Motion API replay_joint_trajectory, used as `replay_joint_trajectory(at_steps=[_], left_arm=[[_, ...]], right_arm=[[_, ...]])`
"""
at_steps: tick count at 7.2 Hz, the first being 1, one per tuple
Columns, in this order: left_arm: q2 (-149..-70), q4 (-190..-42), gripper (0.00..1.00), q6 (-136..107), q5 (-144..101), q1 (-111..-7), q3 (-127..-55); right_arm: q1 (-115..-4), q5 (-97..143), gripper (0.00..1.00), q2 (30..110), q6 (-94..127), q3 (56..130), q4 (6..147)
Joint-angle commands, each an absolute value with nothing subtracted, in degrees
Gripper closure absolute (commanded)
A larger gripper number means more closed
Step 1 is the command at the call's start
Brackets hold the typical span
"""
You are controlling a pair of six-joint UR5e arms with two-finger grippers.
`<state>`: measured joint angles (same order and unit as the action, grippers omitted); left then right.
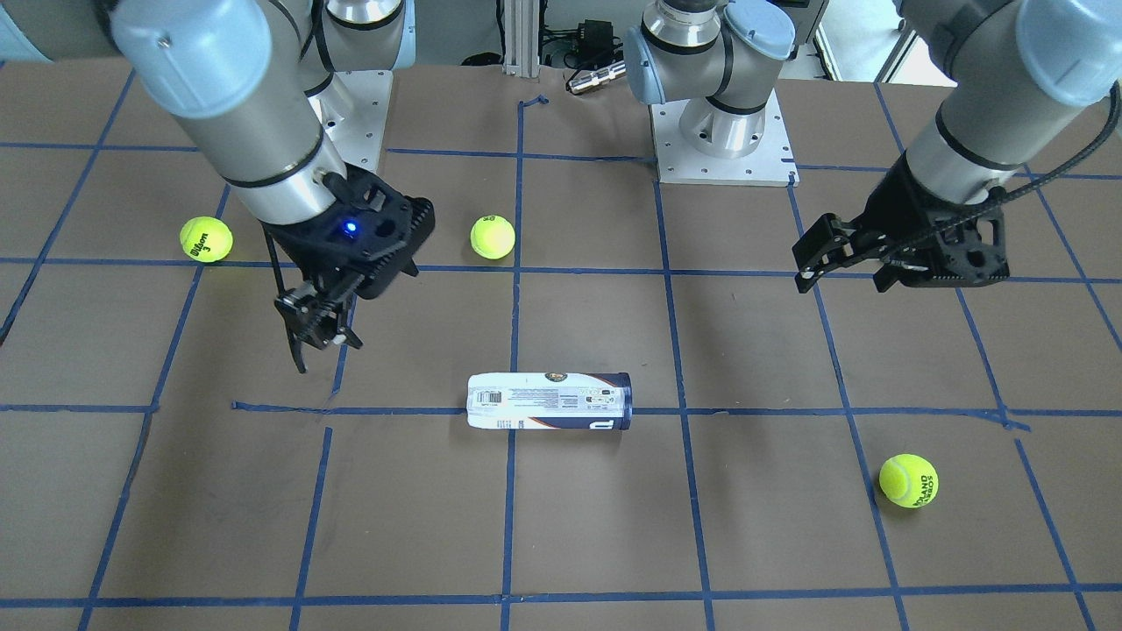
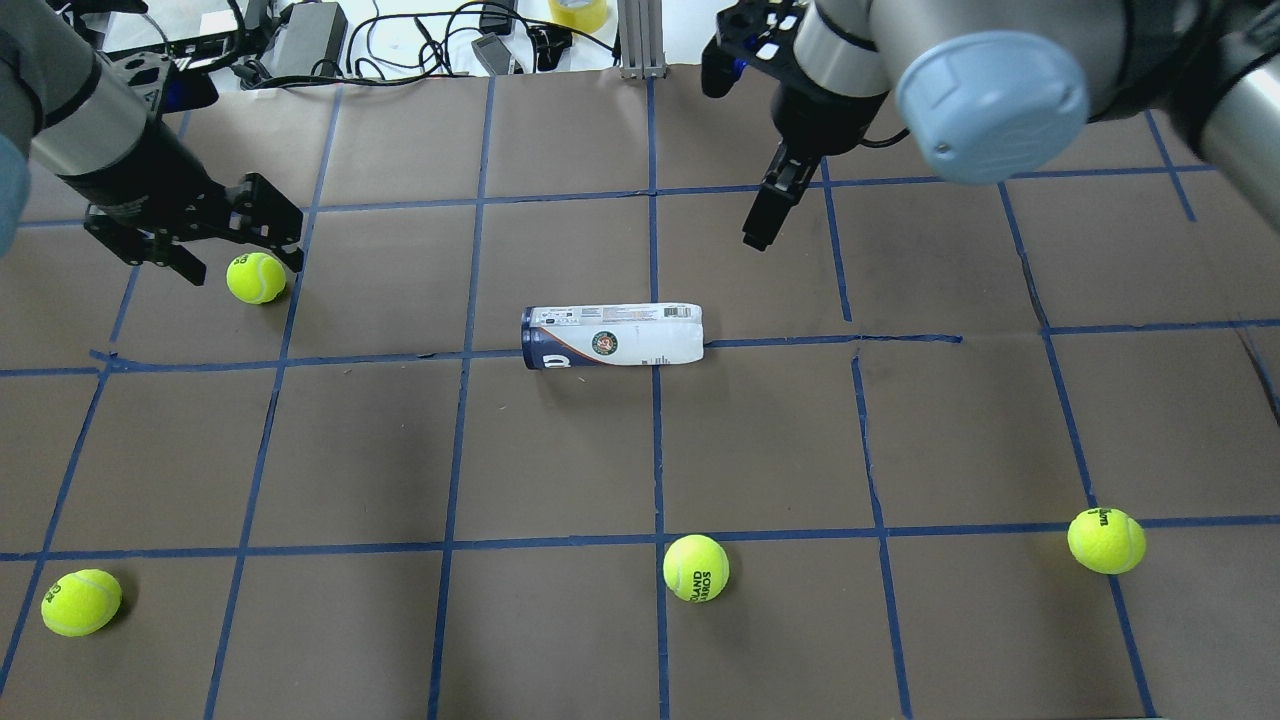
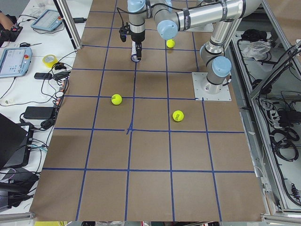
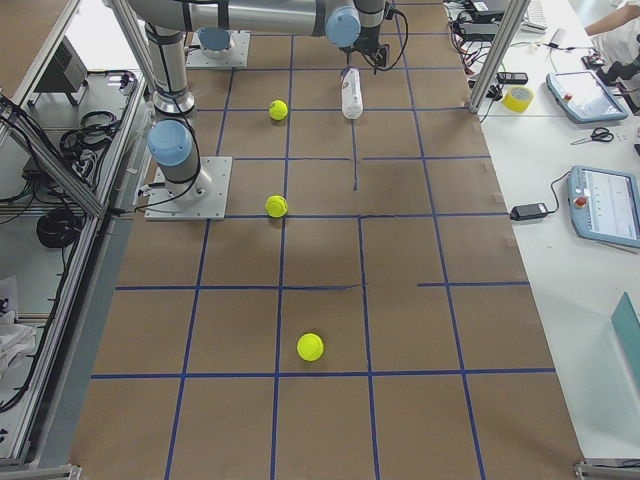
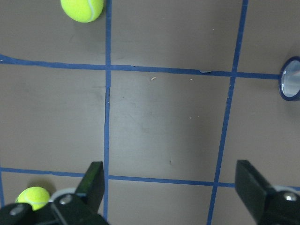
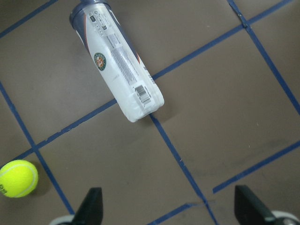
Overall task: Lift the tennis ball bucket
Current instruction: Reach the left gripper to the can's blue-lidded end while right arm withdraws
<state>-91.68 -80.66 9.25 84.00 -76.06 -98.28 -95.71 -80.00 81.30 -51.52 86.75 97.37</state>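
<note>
Altogether one tennis ball bucket (image 2: pixel 612 337), four balls (image 2: pixel 696 568)

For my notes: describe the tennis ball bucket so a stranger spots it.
Find the middle of the brown, blue-taped table. The tennis ball bucket lies there on its side: a slim white can with a navy end, unlike the yellow balls.

In the left wrist view the right edge cuts the tennis ball bucket (image 5: pixel 290 85) down to a sliver of dark-blue rim. In the same view a tennis ball (image 5: pixel 82 9) is clipped by the top edge, and a second tennis ball (image 5: pixel 32 199) sits half hidden behind a finger of the left tool (image 5: pixel 169 171). In the right wrist view the bottom edge leaves only two fingertips of the right tool (image 6: pixel 168 192), and in both side views the bucket is too small for its label to be read.
</note>
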Motion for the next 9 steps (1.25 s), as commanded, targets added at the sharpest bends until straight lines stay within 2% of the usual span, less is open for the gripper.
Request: replay_joint_trajectory(at_steps=[1, 3, 6, 9], left_arm=[[-95.52, -72.98, 0.0, 9.14, 70.91, -76.03, -102.73], [-100.0, -68.49, 0.0, 9.05, 58.5, -76.11, -104.15], [-108.86, -61.99, 0.0, 9.41, 47.48, -76.2, -104.76], [-113.63, -57.24, 0.0, 9.58, 43.33, -79.7, -107.04]], right_arm=[[-90.89, -80.42, 0.0, 87.61, -42.68, 86.22, 87.66], [-90.88, -83.29, 0.0, 90.42, -31.88, 86.48, 84.48], [-91.14, -87.01, 0.0, 93.86, -3.69, 87.18, 86.4], [-91.14, -88.14, 0.0, 94.58, 1.93, 87.98, 89.61]])
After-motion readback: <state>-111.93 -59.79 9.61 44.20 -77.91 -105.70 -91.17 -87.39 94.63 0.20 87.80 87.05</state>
